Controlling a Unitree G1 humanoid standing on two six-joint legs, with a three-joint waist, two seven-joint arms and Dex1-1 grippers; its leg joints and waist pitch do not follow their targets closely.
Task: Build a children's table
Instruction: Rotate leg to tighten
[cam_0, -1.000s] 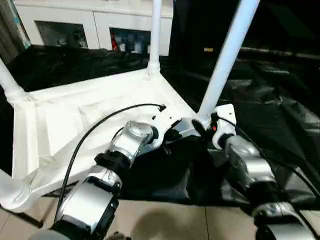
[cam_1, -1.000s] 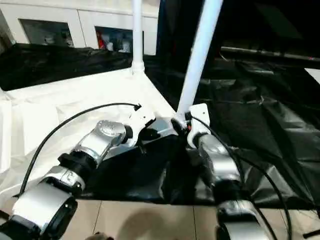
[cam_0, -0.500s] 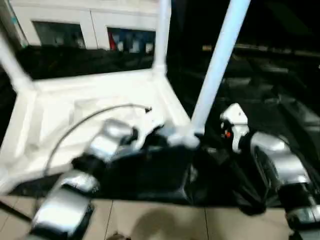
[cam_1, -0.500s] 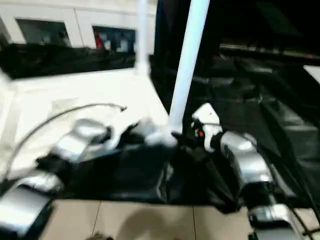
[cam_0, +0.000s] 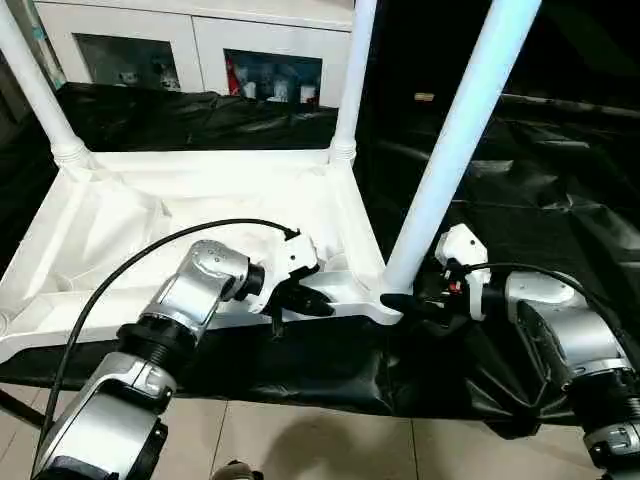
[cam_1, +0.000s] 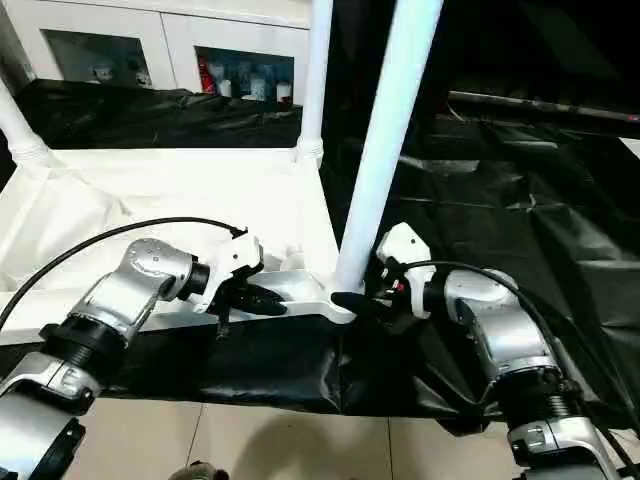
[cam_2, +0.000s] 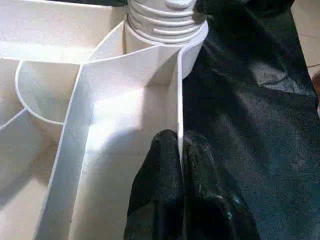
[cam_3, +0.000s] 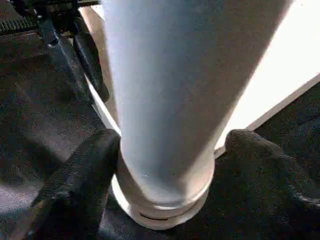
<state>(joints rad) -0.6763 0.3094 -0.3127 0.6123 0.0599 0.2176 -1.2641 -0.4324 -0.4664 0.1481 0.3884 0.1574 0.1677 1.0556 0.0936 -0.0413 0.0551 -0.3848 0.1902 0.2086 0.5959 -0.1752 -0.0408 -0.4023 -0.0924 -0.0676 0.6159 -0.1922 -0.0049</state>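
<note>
White tabletop (cam_0: 200, 215): upside down on black sheet (cam_0: 560, 200).
Left claw (cam_2: 180, 150): pinched shut on tabletop's rim.
Right claw (cam_3: 165, 145): wide open, fingers (cam_3: 80, 170) flanking near leg (cam_0: 450, 160) base.

Right gripper (cam_0: 405, 300) fingers (cam_3: 82, 187) backed off leg (cam_0: 455, 150), now spread.

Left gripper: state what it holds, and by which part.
The left gripper is shut on the tabletop, pinching its raised rim near the corner socket.
</note>
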